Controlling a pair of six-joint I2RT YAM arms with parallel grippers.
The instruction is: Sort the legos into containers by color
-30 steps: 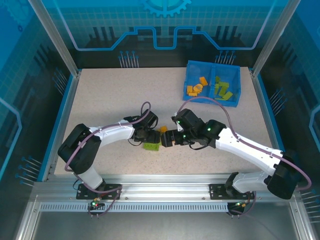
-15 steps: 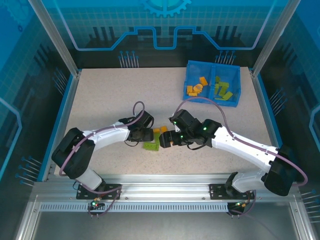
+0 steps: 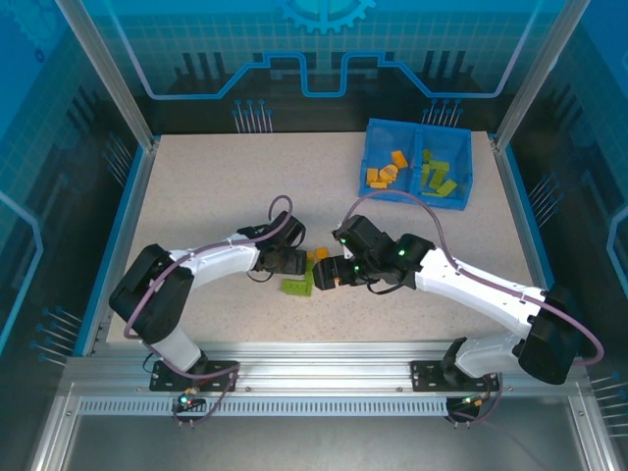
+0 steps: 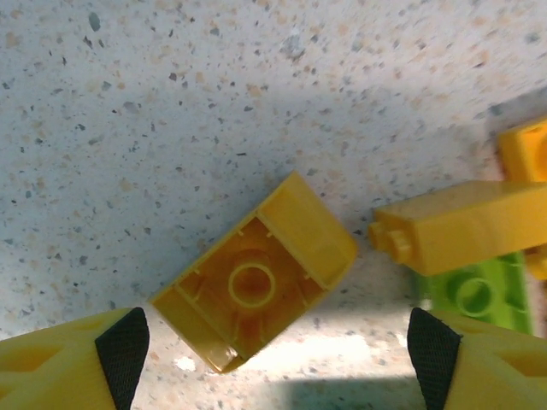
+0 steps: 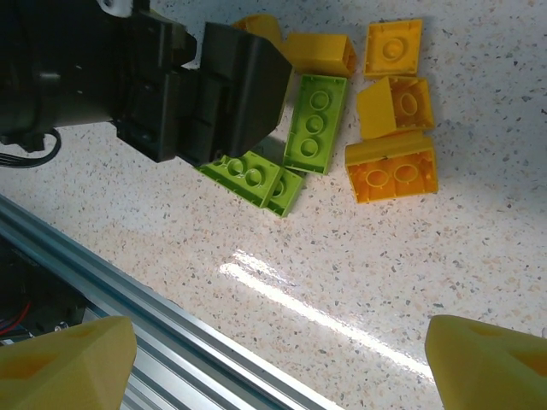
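Your left hand [image 4: 278, 346] hung wide open and empty above an upturned orange lego [image 4: 256, 286] lying toward the middle of the table's [image 3: 216, 186] near edge, with a fingertip on either side and neither touching it. A second orange brick [image 4: 453, 226] and a green lego [image 4: 479, 295] lay just beside it. Your right hand [image 5: 278, 363], also wide and empty, faced the same cluster. The blue bin [image 3: 388, 137] sat at the far right corner. To grip well, you likely needed to square the fingers to the brick's flat sides, lower straight and close gently, clear of its neighbours.
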